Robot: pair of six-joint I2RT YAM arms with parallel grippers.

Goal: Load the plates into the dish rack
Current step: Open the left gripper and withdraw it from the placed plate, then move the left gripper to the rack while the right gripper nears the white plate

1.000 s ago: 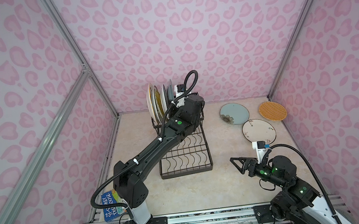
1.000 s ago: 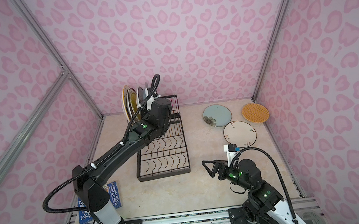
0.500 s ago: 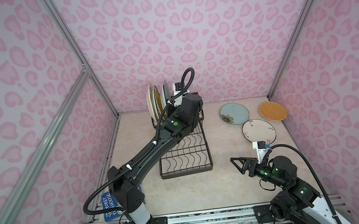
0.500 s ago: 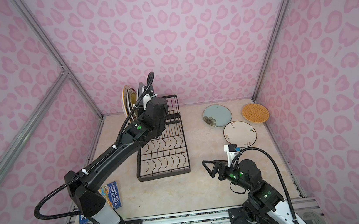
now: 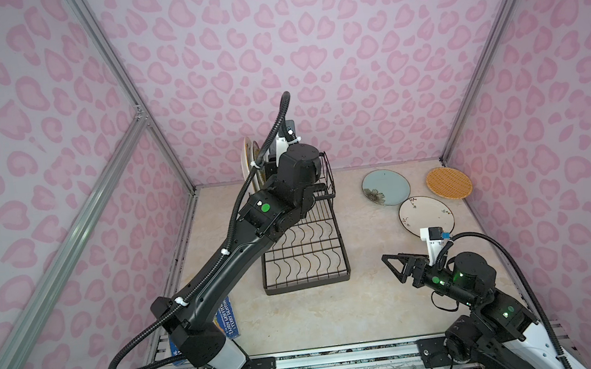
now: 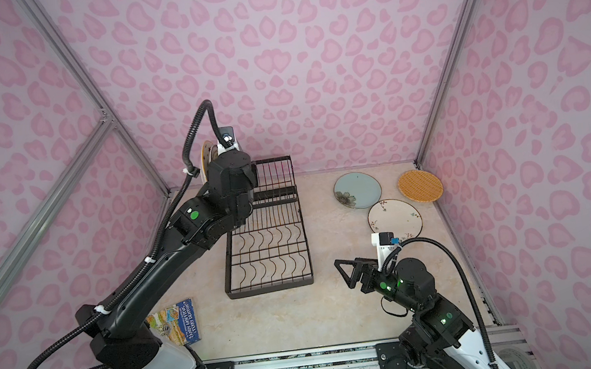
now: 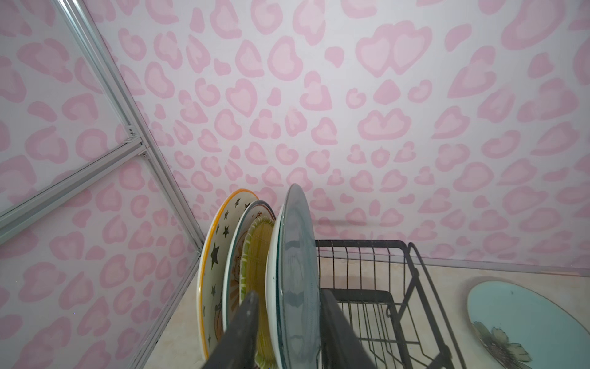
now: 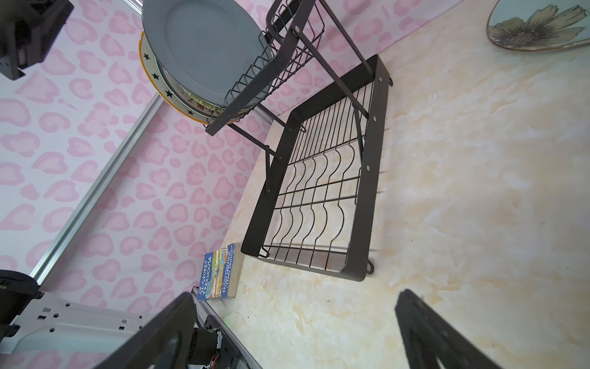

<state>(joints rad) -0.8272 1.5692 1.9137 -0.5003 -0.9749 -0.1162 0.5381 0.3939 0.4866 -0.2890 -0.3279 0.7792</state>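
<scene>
Left gripper (image 7: 289, 295), slightly open and gripping nothing, straddles the racked grey plate (image 7: 297, 255).

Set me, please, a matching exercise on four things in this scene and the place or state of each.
Things:
1. grey plate
2. orange plate
3. book
4. right gripper

Places or states:
A. flat on the table, near the far right corner
B. open, holding nothing
C. standing on edge in the rack
D. lying at the table's near left edge

Pairs: 1-C, 2-A, 3-D, 4-B
</scene>
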